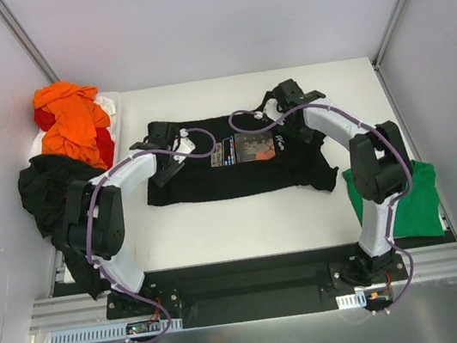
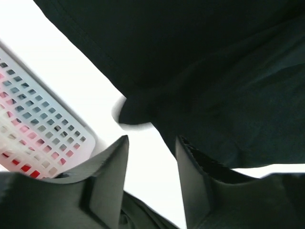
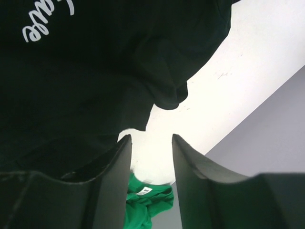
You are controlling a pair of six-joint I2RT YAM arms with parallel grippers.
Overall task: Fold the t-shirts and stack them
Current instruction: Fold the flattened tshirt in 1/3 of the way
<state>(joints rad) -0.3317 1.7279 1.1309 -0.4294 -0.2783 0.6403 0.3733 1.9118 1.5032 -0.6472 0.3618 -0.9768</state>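
At the far left we see a white basket (image 1: 112, 107) with an orange shirt (image 1: 70, 118) heaped on top and a red shirt (image 1: 104, 146) showing beneath it. A plain black shirt (image 1: 49, 191) spills over the basket's near side and hangs down along the table (image 1: 245, 221) edge.

The left gripper (image 1: 167, 138) sits over the left end of the printed shirt (image 1: 238, 179), which lies spread across the middle of the table. In the left wrist view, the left gripper (image 2: 152, 162) has its fingers (image 2: 112, 167) apart with nothing between them. Only white table shows in the gap, and the shirt's dark cloth (image 2: 214, 86) lies just ahead of the tips. The basket's perforated wall (image 2: 47, 133) is off to the left in that view, with red showing through the holes.

The print (image 1: 244, 149) is a small rectangle near the shirt's middle, orange at one end.

The right gripper (image 1: 280, 102) hovers over the shirt's far right corner. In the right wrist view, the right gripper (image 3: 151, 157) is also spread and grips nothing. The printed shirt (image 3: 95, 71) fills the space ahead of it, with white lettering (image 3: 47, 19) at the top left, and a rounded fold of cloth ends just before the tips.

The green shirt (image 1: 406, 195) lies crumpled at the right edge of the table, beside the right arm and apart from the printed shirt. It shows again below the fingers in the right wrist view (image 3: 143, 202).
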